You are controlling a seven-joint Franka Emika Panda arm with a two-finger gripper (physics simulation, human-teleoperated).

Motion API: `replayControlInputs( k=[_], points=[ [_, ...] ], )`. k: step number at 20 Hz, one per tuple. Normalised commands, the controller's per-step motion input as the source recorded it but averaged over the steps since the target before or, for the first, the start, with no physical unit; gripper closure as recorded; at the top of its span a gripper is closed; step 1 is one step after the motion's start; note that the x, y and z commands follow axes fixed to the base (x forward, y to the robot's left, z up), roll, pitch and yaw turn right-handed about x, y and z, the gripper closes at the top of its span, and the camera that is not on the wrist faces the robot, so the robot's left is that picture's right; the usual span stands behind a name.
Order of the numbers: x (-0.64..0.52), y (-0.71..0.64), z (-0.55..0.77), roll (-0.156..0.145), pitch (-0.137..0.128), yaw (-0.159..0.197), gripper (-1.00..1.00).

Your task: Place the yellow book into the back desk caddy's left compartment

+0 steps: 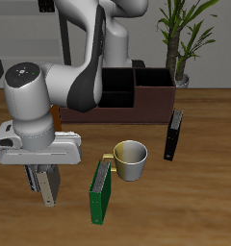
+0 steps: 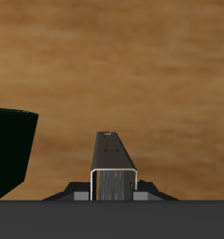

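My gripper (image 1: 42, 192) hangs near the table's front edge, shut on a grey book (image 1: 43, 183). In the wrist view the book (image 2: 114, 159) shows end-on between the jaws of the gripper (image 2: 116, 194), with a dull grey cover and a pale edge, held above the wooden table top. The dark-brown desk caddy (image 1: 151, 98) stands far back across the table, near the robot's base. My arm hides part of it, so I cannot tell which bay is the left compartment.
A dark green book (image 1: 101, 190) stands on edge close beside the gripper and also shows in the wrist view (image 2: 11, 149). A cream mug (image 1: 131, 159) stands behind the green book. A black book (image 1: 173, 135) stands before the caddy. A potted plant (image 1: 182, 38) is at the back.
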Motion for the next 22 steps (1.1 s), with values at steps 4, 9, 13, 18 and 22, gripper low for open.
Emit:
replayControlInputs(
  k=[4, 9, 13, 18, 22],
  points=[
    [-0.2, 0.05, 0.61, 0.001, -0.058, -0.02, 1.0],
    [-0.29, 0.07, 0.64, 0.014, -0.073, 0.002, 1.0],
    [-0.41, 0.05, 0.65, 0.018, -0.061, -0.013, 1.0],
    [-0.38, -0.17, 0.45, -0.035, -0.038, -0.024, 1.0],
    [-0.42, -0.1, 0.41, -0.044, -0.032, -0.004, 1.0]
  ],
)
